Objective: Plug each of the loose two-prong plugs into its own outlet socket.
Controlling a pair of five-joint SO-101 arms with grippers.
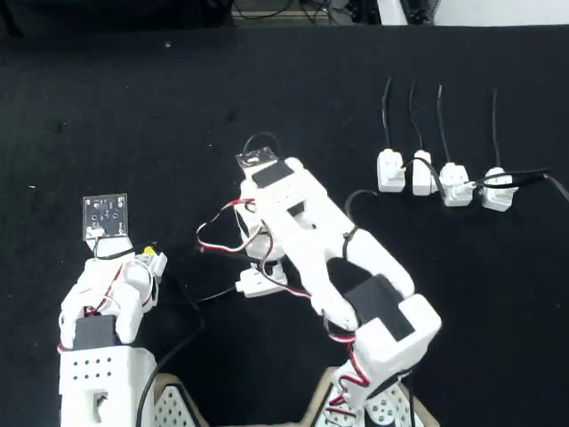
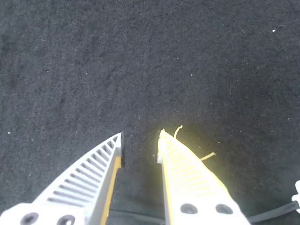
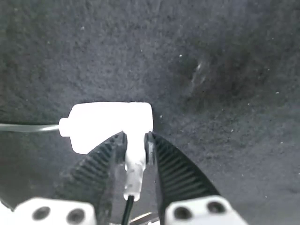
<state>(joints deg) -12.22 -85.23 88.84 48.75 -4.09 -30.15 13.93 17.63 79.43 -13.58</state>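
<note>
Right tool (image 3: 136,137) is clamped on a white plug (image 3: 135,165), its dark fingers (image 3: 101,161) pinching the plug's narrow body on both sides. The plug's front end meets a white outlet socket (image 3: 110,121) lying flat on the black table (image 1: 178,98). I cannot tell how deep the plug sits. A black cord (image 3: 126,213) leaves the back of the plug, and a thin cord (image 3: 28,126) leaves the socket's stubby end.

Seen from the high view, the table fills nearly everything. The right arm (image 1: 320,240) rises from six o'clock and leans toward the centre, and its tool (image 1: 264,267) hangs just above the socket (image 1: 260,283), a little toward seven o'clock of the table's middle. The left arm (image 1: 102,311) sits at eight o'clock. Its tool (image 1: 149,260) is low over bare cloth, and its fingers (image 2: 187,173) stand a narrow gap apart with nothing between them.

At two o'clock, well apart from both arms, a row of four white connector blocks (image 1: 455,185) lies side by side, each with a black cord running toward twelve.
</note>
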